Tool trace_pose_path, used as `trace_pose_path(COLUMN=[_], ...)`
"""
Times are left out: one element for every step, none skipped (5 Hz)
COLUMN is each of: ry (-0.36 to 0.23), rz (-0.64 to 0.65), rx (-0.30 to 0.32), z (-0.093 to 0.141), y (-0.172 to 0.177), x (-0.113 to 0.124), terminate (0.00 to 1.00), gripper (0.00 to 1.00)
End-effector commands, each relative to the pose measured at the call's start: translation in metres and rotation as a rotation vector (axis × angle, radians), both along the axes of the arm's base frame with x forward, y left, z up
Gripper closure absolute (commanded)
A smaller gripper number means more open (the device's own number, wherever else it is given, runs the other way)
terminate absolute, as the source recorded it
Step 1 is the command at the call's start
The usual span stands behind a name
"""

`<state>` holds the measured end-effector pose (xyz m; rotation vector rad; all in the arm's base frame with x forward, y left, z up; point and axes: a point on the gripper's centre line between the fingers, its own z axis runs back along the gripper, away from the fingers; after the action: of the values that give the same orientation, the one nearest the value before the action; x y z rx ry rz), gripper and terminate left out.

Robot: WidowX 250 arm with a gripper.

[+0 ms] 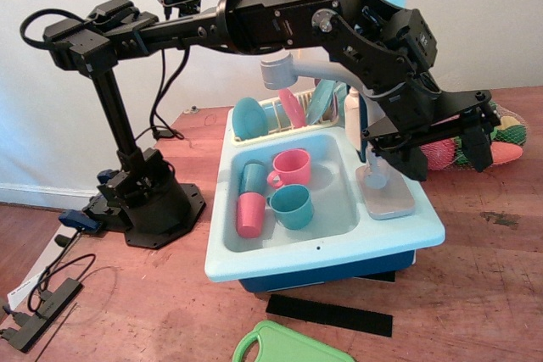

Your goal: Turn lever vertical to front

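The toy faucet's grey base plate (389,199) sits on the right rim of the light blue toy sink (331,247). The lever (376,177) is a short grey stub rising from that plate, partly hidden by my arm. The tall curved grey spout (278,71) reaches left over the basin. My black gripper (422,152) hangs just above and to the right of the lever. Its fingers (477,137) look spread apart, with nothing held between them. I cannot tell whether the left finger touches the lever.
The basin holds a pink mug (291,167), a teal mug (293,206), a pink cup (250,214) and a blue cup (252,177). Plates stand in the rack (280,112) behind. A mesh bag of toy food (505,137) lies at right; a green board (284,347) lies in front.
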<state>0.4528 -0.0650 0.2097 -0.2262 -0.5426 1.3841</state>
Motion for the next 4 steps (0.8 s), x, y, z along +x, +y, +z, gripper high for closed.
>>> trace_pose_path(ry=[0.000, -0.008, -0.027, -0.037], rz=[0.000, 0.018, 0.020, 0.025], rx=[0.000, 0.009, 0.012, 0.015], z=[0.000, 0.003, 0.006, 0.008], y=[0.000, 0.007, 0.011, 0.015], x=[0.000, 0.002, 0.007, 0.009], terminate=[0.00, 0.00, 0.00, 0.00], gripper=[0.00, 0.00, 0.00, 0.00])
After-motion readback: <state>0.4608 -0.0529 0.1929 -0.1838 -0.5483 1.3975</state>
